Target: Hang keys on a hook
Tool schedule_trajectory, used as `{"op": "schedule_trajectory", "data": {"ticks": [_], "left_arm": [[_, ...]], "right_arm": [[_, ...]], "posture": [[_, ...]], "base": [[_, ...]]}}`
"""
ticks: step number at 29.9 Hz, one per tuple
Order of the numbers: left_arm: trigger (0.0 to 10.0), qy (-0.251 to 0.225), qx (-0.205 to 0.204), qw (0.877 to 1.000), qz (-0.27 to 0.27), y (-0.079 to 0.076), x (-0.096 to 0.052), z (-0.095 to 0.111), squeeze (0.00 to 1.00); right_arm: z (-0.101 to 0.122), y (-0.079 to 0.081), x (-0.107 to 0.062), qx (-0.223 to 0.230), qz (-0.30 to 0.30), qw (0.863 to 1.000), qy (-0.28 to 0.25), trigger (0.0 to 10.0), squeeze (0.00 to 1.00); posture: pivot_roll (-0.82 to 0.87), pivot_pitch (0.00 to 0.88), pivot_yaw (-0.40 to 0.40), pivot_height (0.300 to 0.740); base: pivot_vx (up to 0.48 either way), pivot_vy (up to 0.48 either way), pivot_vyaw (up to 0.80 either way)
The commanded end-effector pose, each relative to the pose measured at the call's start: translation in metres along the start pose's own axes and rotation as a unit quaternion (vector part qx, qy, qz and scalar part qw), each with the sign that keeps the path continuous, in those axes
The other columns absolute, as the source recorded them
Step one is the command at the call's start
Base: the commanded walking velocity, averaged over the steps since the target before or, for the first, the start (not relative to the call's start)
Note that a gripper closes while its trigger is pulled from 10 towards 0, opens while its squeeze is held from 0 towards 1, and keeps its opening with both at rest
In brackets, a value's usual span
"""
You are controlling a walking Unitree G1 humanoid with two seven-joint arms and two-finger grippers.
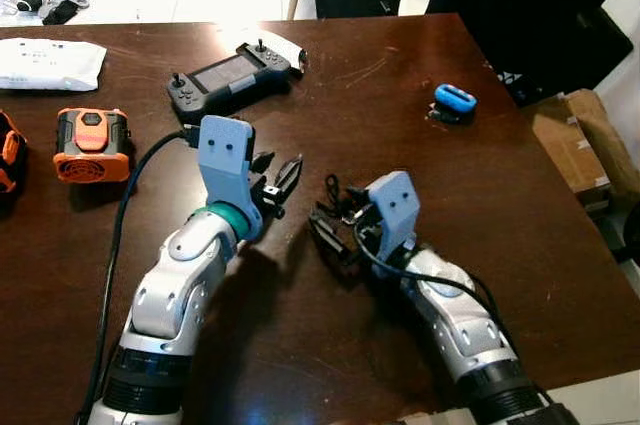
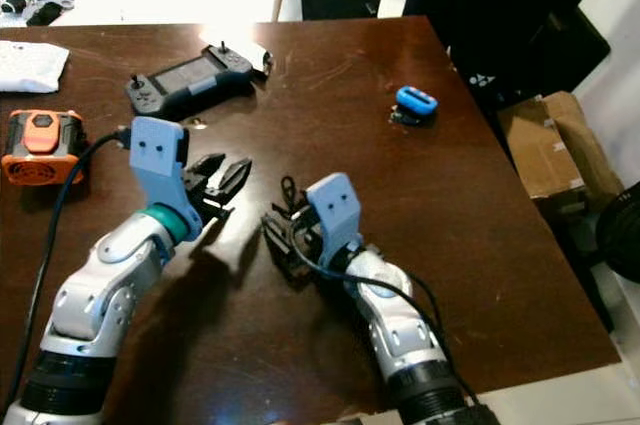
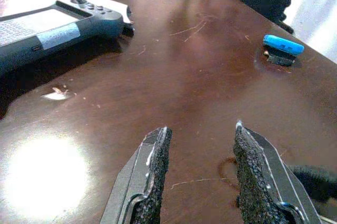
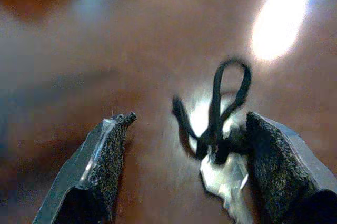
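My right gripper (image 4: 179,155) is spread wide at the table, the keys (image 4: 221,150) lying between its fingers, hard against one, cord loop pointing away. My left gripper (image 1: 280,180), also released, hovers nearby, farther off.

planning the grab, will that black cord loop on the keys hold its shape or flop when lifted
Likely floppy: the thin black cord loop bends unevenly above the pale keys, so it should sag. The bunch looks small, probably light. On the glossy brown table it may slide between the right gripper open jaws.
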State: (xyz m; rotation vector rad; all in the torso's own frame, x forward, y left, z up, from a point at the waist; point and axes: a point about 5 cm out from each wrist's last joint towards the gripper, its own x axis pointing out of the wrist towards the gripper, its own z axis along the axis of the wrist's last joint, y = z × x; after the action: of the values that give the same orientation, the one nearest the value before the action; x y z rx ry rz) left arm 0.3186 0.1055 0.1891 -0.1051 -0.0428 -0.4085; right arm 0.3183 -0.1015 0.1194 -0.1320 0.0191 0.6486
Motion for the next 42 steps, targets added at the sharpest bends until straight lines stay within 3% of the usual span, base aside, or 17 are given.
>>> {"op": "schedule_trajectory", "data": {"ticks": [1, 7, 8, 9, 15, 19, 23, 32, 37, 39, 40, 41, 42], "left_arm": [[10.0, 0.011, -0.005, 1.0, 0.0, -0.001, -0.003, -0.005, 0.0], [10.0, 0.011, -0.005, 1.0, -0.001, 0.0, -0.003, -0.005, 0.0], [10.0, 0.011, -0.006, 1.0, -0.001, 0.0, -0.003, -0.005, 0.0], [10.0, 0.012, -0.006, 1.0, -0.003, -0.001, -0.001, -0.004, 0.0], [10.0, 0.015, -0.009, 1.0, -0.004, -0.003, 0.0, -0.004, 0.0], [10.0, 0.021, -0.006, 1.0, 0.005, 0.0, -0.001, -0.007, 0.0], [10.0, 0.046, 0.016, 0.998, 0.045, 0.013, -0.008, -0.022, 0.0], [10.0, 0.06, 0.022, 0.996, 0.068, 0.021, -0.014, -0.031, 0.0], [10.0, 0.064, 0.024, 0.995, 0.072, 0.022, -0.014, -0.033, 0.0], [10.0, 0.068, 0.039, 0.994, 0.074, 0.024, -0.014, -0.036, 0.0], [10.0, 0.068, 0.039, 0.994, 0.074, 0.024, -0.014, -0.036, 0.0], [10.0, 0.07, 0.046, 0.994, 0.073, 0.024, -0.015, -0.038, 0.0], [10.0, 0.07, 0.046, 0.994, 0.073, 0.024, -0.015, -0.038, 0.0]], "right_arm": [[-0.021, 0.003, -0.007, 0.009, -0.003, 0.999, 0.047, 10.0, 0.0], [-0.03, 0.0, -0.013, 0.001, -0.02, 0.997, 0.071, 10.0, 0.0], [-0.035, -0.003, -0.016, -0.009, -0.033, 0.996, 0.085, 3.3, 0.0], [-0.043, -0.012, -0.019, -0.015, -0.061, 0.992, 0.109, 0.0, 0.0], [-0.05, -0.025, -0.019, -0.001, -0.102, 0.985, 0.136, 0.0, 0.0], [-0.048, -0.024, -0.013, 0.016, -0.092, 0.987, 0.127, 0.0, 0.0], [-0.041, -0.015, -0.004, 0.047, -0.064, 0.992, 0.103, 0.0, 0.0], [-0.035, -0.009, -0.002, 0.075, -0.04, 0.993, 0.079, 0.0, 0.0], [-0.026, -0.007, -0.003, 0.081, -0.037, 0.995, 0.051, 0.0, 0.0], [-0.006, -0.005, -0.006, 0.093, -0.033, 0.995, -0.008, 0.0, 0.0], [-0.006, -0.005, -0.006, 0.093, -0.033, 0.995, -0.008, 0.0, 0.0], [0.009, -0.002, -0.008, 0.102, -0.027, 0.993, -0.051, 0.0, 0.0], [0.009, -0.002, -0.008, 0.102, -0.027, 0.993, -0.051, 0.0, 0.0]], "posture": [[-0.08, 0.204, 0.022, 0.74], [-0.09, 0.206, 0.025, 0.74], [-0.09, 0.206, 0.028, 0.74], [-0.1, 0.208, 0.035, 0.74], [-0.1, 0.207, 0.039, 0.74], [-0.08, 0.205, 0.036, 0.74], [-0.07, 0.201, 0.03, 0.74], [-0.08, 0.196, 0.026, 0.74], [-0.08, 0.188, 0.029, 0.74], [-0.09, 0.178, 0.032, 0.74], [-0.09, 0.178, 0.032, 0.74], [-0.1, 0.172, 0.035, 0.74], [-0.1, 0.172, 0.035, 0.74]], "base": [[0.0, 0.0, 0.0], [0.0, 0.0, 0.0], [0.0, 0.0, 0.0], [0.0, 0.0, 0.0], [0.0, 0.0, 0.0], [0.0, 0.0, 0.0], [0.0, 0.0, 0.0], [0.0, 0.0, 0.0], [0.0, 0.0, 0.0], [0.0, 0.0, 0.0], [0.0, 0.0, 0.0], [0.0, 0.0, 0.0], [0.0, 0.0, 0.0]]}}
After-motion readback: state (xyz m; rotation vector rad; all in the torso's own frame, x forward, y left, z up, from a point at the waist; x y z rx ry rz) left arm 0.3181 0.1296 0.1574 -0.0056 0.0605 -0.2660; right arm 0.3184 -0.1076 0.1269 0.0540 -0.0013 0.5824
